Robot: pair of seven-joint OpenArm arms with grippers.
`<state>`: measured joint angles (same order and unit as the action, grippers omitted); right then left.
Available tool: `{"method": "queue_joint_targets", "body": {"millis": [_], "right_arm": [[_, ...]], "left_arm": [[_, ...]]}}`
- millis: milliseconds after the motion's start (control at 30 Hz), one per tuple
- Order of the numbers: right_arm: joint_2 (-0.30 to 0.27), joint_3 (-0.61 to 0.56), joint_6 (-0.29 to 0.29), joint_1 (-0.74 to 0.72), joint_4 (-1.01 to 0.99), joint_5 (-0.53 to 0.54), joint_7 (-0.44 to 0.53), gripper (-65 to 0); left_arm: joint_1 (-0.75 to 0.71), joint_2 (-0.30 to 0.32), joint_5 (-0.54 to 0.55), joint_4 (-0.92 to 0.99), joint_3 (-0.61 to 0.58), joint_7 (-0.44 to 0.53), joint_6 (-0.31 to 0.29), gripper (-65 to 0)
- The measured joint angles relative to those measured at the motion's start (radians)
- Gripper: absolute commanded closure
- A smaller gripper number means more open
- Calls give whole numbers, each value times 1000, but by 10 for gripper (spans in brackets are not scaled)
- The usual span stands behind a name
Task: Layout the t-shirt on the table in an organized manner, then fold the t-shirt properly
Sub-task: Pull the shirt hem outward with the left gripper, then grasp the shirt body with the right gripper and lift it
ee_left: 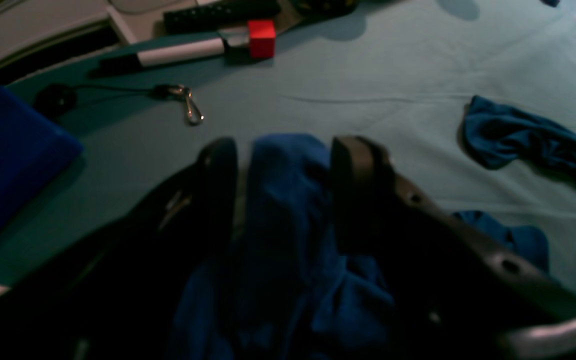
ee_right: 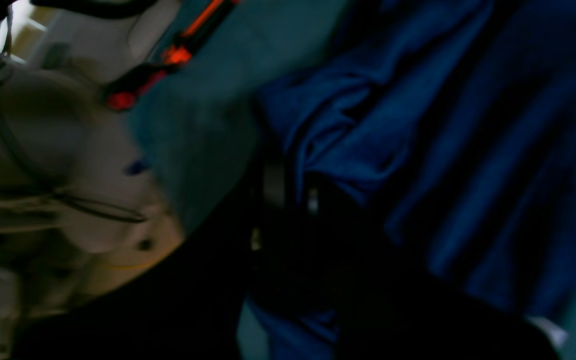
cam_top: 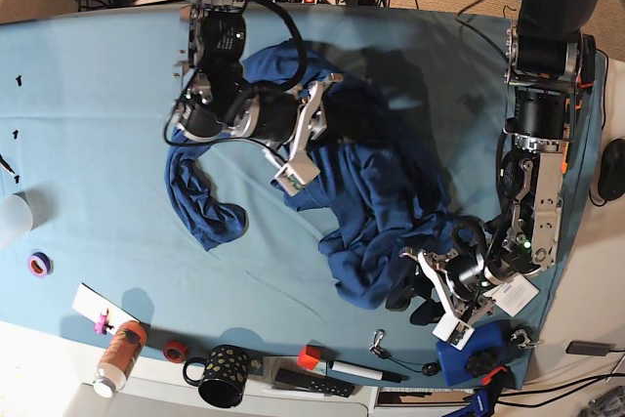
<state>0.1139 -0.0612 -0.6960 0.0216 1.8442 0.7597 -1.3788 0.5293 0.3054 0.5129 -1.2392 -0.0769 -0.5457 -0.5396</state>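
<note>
Teal cloth covers the table (cam_top: 88,124), and the t-shirt (cam_top: 376,197) lies crumpled mid-table. Left gripper (ee_left: 283,150) stands spread with a fold between its fingers. Right gripper (cam_top: 298,168) presses into the shirt; its grip I can't make out.

Dim, blurred wrist views; bright, sharp base view.

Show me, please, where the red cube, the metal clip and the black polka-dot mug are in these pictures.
red cube (ee_left: 261,37), left wrist view, on its front face.
metal clip (ee_left: 192,108), left wrist view, on the loop of the clasp.
black polka-dot mug (cam_top: 228,389), base view, on its spotted side wall.
</note>
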Motion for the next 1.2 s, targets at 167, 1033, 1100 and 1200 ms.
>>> {"method": "queue_joint_targets", "body": {"millis": [167,1033,1100,1200], "right_arm": [[0,0,14,0,97,-109,13,-20],[-224,9,109,176,211,-272,-1,-264],[-225,14,109,175,211,-257,7,-264],[-217,14,97,178,211,-156,8,-264]], "left_arm": [[-53,5,13,0,0,-22,0,-298],[-258,3,280,-4,346,-85,-83,-298],[-278,2,307,-4,344,-89,-90,-298],[-306,0,319,-4,344,-90,-102,-298]]}}
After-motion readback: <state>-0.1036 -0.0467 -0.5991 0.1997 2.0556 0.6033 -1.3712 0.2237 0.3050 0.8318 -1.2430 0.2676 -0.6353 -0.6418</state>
